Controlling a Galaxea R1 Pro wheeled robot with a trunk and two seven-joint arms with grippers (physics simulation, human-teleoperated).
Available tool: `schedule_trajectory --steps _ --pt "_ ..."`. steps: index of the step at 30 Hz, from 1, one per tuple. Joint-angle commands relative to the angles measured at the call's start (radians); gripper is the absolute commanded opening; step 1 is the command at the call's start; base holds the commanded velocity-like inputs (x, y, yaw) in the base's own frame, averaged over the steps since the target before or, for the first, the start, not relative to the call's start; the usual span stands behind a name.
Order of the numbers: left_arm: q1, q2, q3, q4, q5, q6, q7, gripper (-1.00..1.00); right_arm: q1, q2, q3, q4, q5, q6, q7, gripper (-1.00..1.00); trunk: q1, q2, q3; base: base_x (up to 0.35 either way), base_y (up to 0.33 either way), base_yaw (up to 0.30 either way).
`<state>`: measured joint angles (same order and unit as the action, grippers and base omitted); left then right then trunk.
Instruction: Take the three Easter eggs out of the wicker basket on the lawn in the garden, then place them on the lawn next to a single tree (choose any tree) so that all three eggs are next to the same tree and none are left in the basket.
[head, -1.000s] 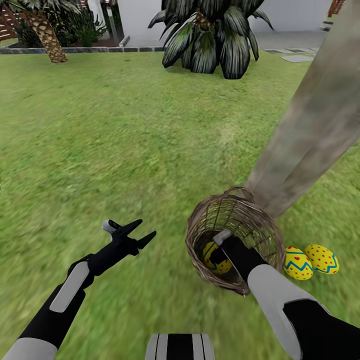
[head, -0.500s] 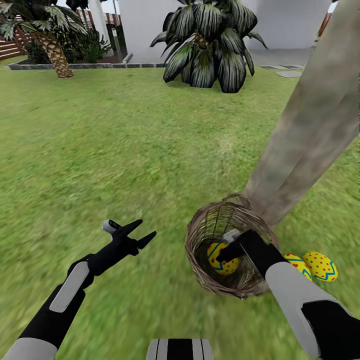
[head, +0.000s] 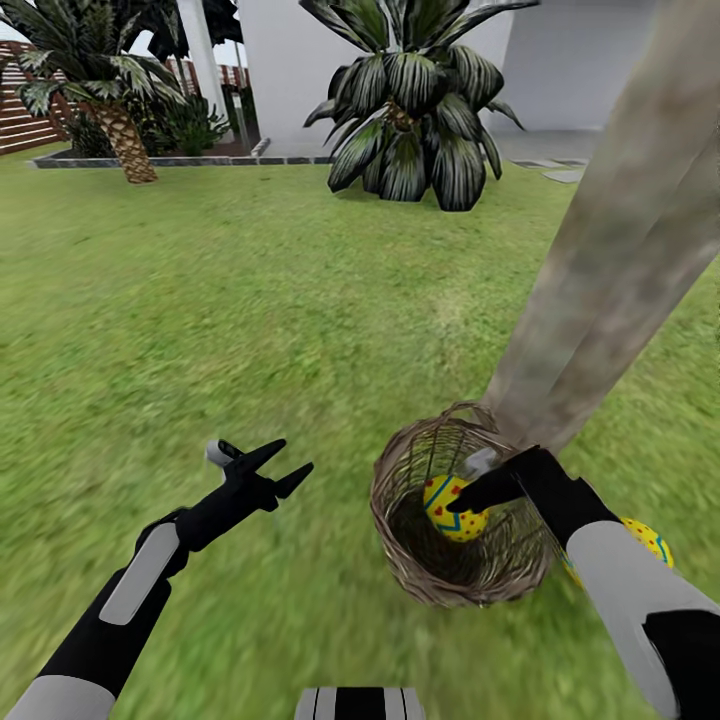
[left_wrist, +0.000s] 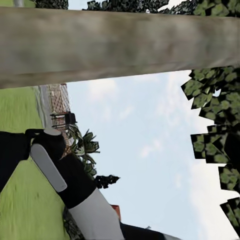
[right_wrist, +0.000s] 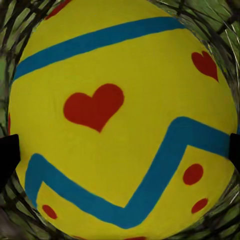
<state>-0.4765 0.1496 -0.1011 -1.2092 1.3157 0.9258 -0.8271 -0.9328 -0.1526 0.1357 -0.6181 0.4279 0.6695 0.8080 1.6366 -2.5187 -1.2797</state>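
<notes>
right wrist: Easter egg (right_wrist: 122, 117) close up, yellow with red hearts, dots, blue zigzag, dark fingertips at both sides | head: right tool (head: 470, 492) clamped on that egg inside the wicker basket (head: 455, 580), tree (head: 610, 260) trunk just beyond; second egg (head: 652, 538) on lawn (head: 250, 320) behind right arm | left tool (head: 268, 468) fingers apart, empty, well apart from the basket

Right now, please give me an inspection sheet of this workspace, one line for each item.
Surface: mottled green lawn, flat.
Job's things: round brown woven wicker basket beside the thick grey-brown tree trunk; yellow egg with red marks and blue zigzag held above the basket's inside; another egg on the grass by the trunk.
Clutter: nothing seen.
Grippers: right claw shut on the egg; left claw open, empty.
Cables: nothing seen.
Surroundings: dark palm bush, white house wall.
</notes>
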Motion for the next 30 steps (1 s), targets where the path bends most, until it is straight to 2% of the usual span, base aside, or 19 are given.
schedule_trajectory --steps 1,4,8,9,12,14,15,16,18,19,22,25,30 --pt "-0.001 0.001 -0.002 0.0 0.004 0.004 -0.001 1.0 0.0 -0.011 0.002 -0.004 0.011 0.001 0.045 -1.0 -0.001 0.0 0.003 0.0 0.0 0.0" --pt "-0.001 0.001 -0.002 0.0 0.004 0.004 0.003 1.0 0.0 -0.038 0.002 -0.006 0.01 0.001 0.126 -1.0 -0.002 0.001 0.015 0.0 0.0 0.0" --pt "-0.001 0.0 -0.002 0.001 0.004 0.004 0.003 1.0 0.0 -0.097 0.0 -0.047 0.008 0.004 0.324 -1.0 -0.004 0.002 0.03 0.0 0.0 0.0" --pt "-0.001 0.0 -0.002 0.0 0.004 0.004 0.004 1.0 0.0 -0.126 -0.017 -0.061 0.007 0.012 0.402 -1.0 -0.004 0.002 0.034 0.0 0.0 0.0" --pt "-0.001 -0.001 -0.002 0.001 -0.001 0.004 0.004 1.0 0.001 -0.175 -0.111 -0.093 0.008 0.015 0.595 -1.0 -0.005 0.003 0.046 0.0 0.0 0.0" --pt "-0.001 -0.001 -0.002 0.0 -0.001 0.004 0.007 1.0 0.002 -0.197 -0.133 -0.108 0.006 0.015 0.665 -1.0 -0.006 0.003 0.053 0.0 0.0 0.0" --pt "-0.001 -0.001 -0.002 0.0 -0.001 0.004 0.008 1.0 0.002 -0.208 -0.171 -0.114 0.005 0.013 0.727 -1.0 -0.007 0.003 0.057 0.0 0.0 0.0" --pt "-0.001 -0.004 -0.002 0.0 -0.001 0.004 0.009 1.0 0.002 -0.212 -0.207 -0.116 0.005 0.012 0.756 -1.0 -0.007 0.004 0.061 0.0 0.0 0.0" --pt "-0.001 -0.008 -0.002 0.0 -0.002 0.004 0.009 1.0 0.002 -0.215 -0.268 -0.118 0.004 0.012 0.763 -1.0 -0.008 0.004 0.069 0.0 0.0 0.0" --pt "-0.001 -0.008 -0.002 0.0 -0.002 0.004 0.009 1.0 0.002 -0.215 -0.283 -0.118 -0.001 0.012 0.763 -1.0 -0.009 0.004 0.073 0.0 0.0 0.0" --pt "0.014 -0.011 -0.001 0.002 -0.002 -0.01 0.027 1.0 0.019 -0.227 -0.299 -0.101 0.005 0.012 0.763 -1.0 -0.009 0.004 0.073 0.0 0.0 0.0" --pt "0.015 -0.012 -0.001 0.003 -0.004 -0.01 0.024 1.0 0.032 -0.214 -0.284 -0.084 0.003 0.011 0.762 -1.0 -0.01 0.005 0.084 0.0 0.0 0.0" --pt "0.015 -0.013 -0.001 0.003 -0.004 -0.01 0.047 1.0 0.043 -0.214 -0.28 -0.083 0.003 0.011 0.761 -1.0 -0.012 0.006 0.104 0.0 0.0 0.0"
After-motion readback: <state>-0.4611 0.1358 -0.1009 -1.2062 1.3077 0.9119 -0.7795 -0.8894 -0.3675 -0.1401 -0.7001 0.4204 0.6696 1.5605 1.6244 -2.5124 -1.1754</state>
